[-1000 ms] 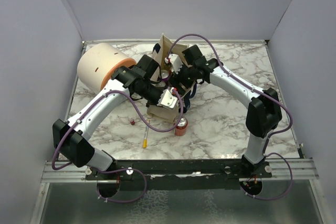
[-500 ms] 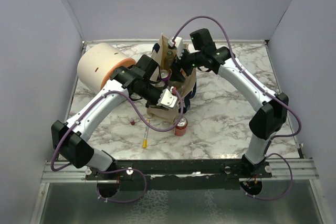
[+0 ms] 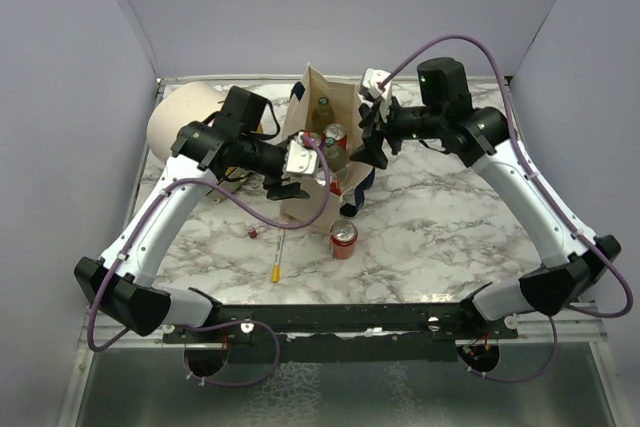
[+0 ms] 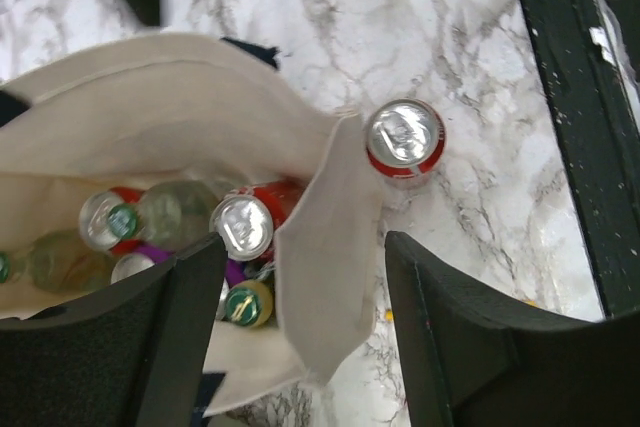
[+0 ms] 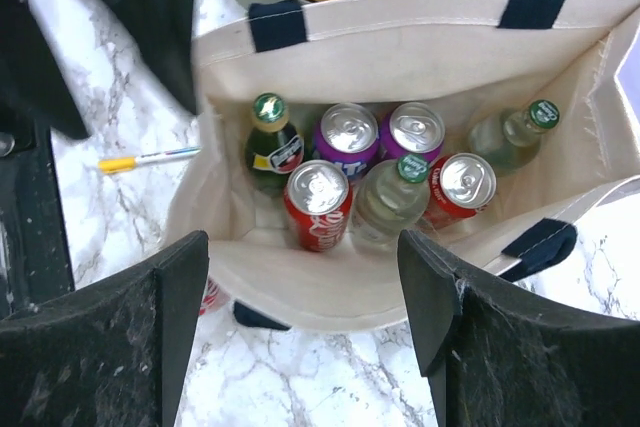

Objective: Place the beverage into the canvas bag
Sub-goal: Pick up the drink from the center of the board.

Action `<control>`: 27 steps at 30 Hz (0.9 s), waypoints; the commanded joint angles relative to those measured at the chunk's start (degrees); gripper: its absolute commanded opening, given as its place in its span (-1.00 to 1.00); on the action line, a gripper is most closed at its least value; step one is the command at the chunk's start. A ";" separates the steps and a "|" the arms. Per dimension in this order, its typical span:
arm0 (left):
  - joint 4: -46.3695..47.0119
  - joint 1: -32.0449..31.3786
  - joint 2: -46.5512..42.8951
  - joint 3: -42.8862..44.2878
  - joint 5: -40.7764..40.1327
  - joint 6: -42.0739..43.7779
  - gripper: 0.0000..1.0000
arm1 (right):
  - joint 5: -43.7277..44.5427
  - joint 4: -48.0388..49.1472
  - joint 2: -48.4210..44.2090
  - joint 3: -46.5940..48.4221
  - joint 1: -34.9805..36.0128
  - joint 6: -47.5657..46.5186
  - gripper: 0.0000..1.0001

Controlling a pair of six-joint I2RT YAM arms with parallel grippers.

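Left fingers (image 4: 120, 347) and right fingers (image 5: 100, 347) both spread wide, holding nothing, above the bag (image 5: 400, 47) full of drinks (image 5: 347, 137). One red can (image 4: 404, 139) sits just beside the bag on the counter (image 4: 480, 47).

High rear view, wrist views downward, sharing canvas bag (image 5: 400, 47)

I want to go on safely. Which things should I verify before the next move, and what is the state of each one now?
1. Left tool open and empty: ok.
2. Right tool open and empty: ok.
3. Bag upright with its mouth open: ok.
4. Red can standing upright on the table, beside the bag: ok.
5. Red can packed in the bag: not ok, it is outside.
6. Enough room in the bag for one more can: cannot tell.
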 commanded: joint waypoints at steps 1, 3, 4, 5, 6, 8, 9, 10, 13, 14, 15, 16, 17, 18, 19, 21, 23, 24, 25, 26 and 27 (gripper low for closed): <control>6.10 6.01 -1.90 2.45 5.52 -9.89 0.37 | -3.80 -3.77 -6.60 -6.31 0.28 -4.77 0.51; 7.85 8.15 -2.03 3.69 5.75 -12.68 0.38 | -4.59 -4.02 -9.98 -11.16 0.34 -7.72 0.51; 8.85 9.20 -2.07 4.19 5.64 -14.46 0.38 | -4.26 -3.90 -11.54 -13.29 0.37 -8.76 0.51; 9.99 10.04 -2.09 4.71 5.48 -16.55 0.38 | -4.13 -4.22 -12.90 -15.35 0.33 -10.01 0.51; 11.13 10.96 -2.11 4.97 5.09 -18.52 0.38 | -4.41 -5.07 -14.14 -17.27 0.37 -11.75 0.51; 12.94 12.44 -2.33 5.15 4.04 -21.27 0.38 | -5.04 -5.24 -16.65 -21.65 0.57 -14.43 0.51; 13.75 13.06 -2.47 5.19 3.42 -22.55 0.38 | -5.08 -4.87 -17.75 -23.75 0.81 -15.71 0.51; 14.42 13.69 -2.59 5.34 3.05 -23.77 0.38 | -5.11 -4.54 -18.68 -25.76 1.22 -16.80 0.51; 16.42 15.73 -3.19 5.50 2.10 -27.50 0.38 | -4.37 -2.50 -20.21 -31.19 2.70 -19.24 0.51; 17.02 16.44 -3.39 5.50 1.81 -28.69 0.38 | -3.88 -2.02 -20.27 -32.59 3.53 -20.17 0.51; 17.50 17.06 -3.70 5.32 1.61 -29.53 0.38 | -3.02 -1.34 -20.34 -34.08 4.53 -21.01 0.52; 17.84 17.88 -4.02 5.07 1.57 -29.96 0.38 | -2.19 -0.23 -20.48 -35.69 5.61 -21.58 0.54; 18.03 18.47 -4.39 4.80 1.48 -30.03 0.38 | -1.30 1.10 -20.45 -37.15 6.76 -22.00 0.56; 18.13 18.89 -4.78 4.40 1.50 -30.05 0.38 | -0.08 2.64 -20.27 -38.63 8.18 -22.09 0.58; 18.16 19.37 -5.11 4.04 1.46 -30.05 0.38 | 1.14 4.01 -19.95 -39.77 9.59 -22.10 0.59; 18.31 20.26 -5.78 3.33 1.74 -30.07 0.38 | 3.45 7.17 -18.64 -41.19 11.92 -21.59 0.62; 18.52 21.10 -6.29 2.93 2.41 -30.42 0.37 | 4.87 9.87 -17.01 -41.71 13.42 -21.66 0.65; 18.70 21.50 -6.48 2.75 2.73 -30.60 0.37 | 5.50 11.31 -16.25 -42.04 13.76 -21.54 0.67; 18.88 21.91 -6.72 2.51 3.05 -30.91 0.37 | 6.44 12.35 -15.39 -42.32 14.07 -21.50 0.68; 19.22 22.30 -6.82 2.37 3.39 -31.28 0.37 | 6.88 13.17 -14.41 -42.54 14.35 -21.49 0.69; 19.38 22.63 -6.93 2.20 3.72 -31.43 0.36 | 7.27 13.80 -13.51 -42.56 14.61 -21.30 0.70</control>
